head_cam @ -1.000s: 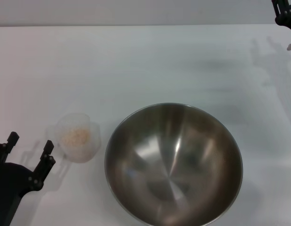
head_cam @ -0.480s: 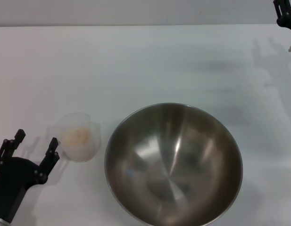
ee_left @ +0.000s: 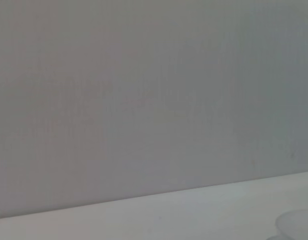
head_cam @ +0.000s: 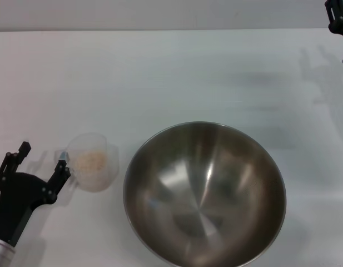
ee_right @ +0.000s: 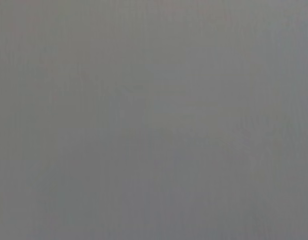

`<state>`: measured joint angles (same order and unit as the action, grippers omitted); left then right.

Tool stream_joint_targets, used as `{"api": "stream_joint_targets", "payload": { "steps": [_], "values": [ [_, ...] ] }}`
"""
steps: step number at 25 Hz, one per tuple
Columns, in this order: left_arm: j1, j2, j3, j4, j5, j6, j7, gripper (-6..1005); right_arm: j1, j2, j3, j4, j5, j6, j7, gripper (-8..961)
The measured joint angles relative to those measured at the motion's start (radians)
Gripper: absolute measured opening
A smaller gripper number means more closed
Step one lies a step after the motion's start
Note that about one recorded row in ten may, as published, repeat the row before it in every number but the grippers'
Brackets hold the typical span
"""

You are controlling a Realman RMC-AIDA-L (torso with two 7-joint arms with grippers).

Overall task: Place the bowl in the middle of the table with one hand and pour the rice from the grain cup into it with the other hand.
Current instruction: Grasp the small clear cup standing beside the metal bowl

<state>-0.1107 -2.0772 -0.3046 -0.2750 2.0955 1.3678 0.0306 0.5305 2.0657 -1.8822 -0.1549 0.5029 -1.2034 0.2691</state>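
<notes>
The steel bowl (head_cam: 204,194) stands on the white table (head_cam: 160,78), at the front and right of centre, empty. The translucent grain cup (head_cam: 90,175) stands upright just left of the bowl, with rice (head_cam: 89,160) in its bottom. My left gripper (head_cam: 43,157) is open at the front left. Its right fingertip (head_cam: 62,167) is at the cup's left side, and the cup is outside the jaws. The cup's rim also shows in the left wrist view (ee_left: 296,225). My right gripper (head_cam: 338,14) is at the far right corner, mostly out of view.
The far edge of the table meets a grey wall (head_cam: 160,14). The right wrist view shows only plain grey. The left wrist view shows the wall (ee_left: 144,100) above the table's surface (ee_left: 193,215).
My left gripper has moved forward and right, up to the cup's left side. My right gripper has barely moved. The bowl and cup have not moved.
</notes>
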Motion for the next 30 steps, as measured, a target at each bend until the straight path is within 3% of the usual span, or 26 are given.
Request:
{"api": "stream_joint_targets", "payload": {
  "steps": [10,25,30],
  "values": [
    [0.008,0.002,-0.012,-0.003,0.01,0.016,-0.003,717,0.007,0.0,0.001,0.0,0.0,0.007,-0.002,443],
    [-0.019,0.0,0.005,-0.008,0.012,0.02,-0.002,193,0.001,-0.001,0.001,0.0,0.001,0.009,-0.003,442],
    [-0.059,-0.001,-0.001,-0.015,0.006,0.082,0.037,55,0.002,-0.001,0.007,0.0,0.001,0.008,-0.004,442]
  ]
}}
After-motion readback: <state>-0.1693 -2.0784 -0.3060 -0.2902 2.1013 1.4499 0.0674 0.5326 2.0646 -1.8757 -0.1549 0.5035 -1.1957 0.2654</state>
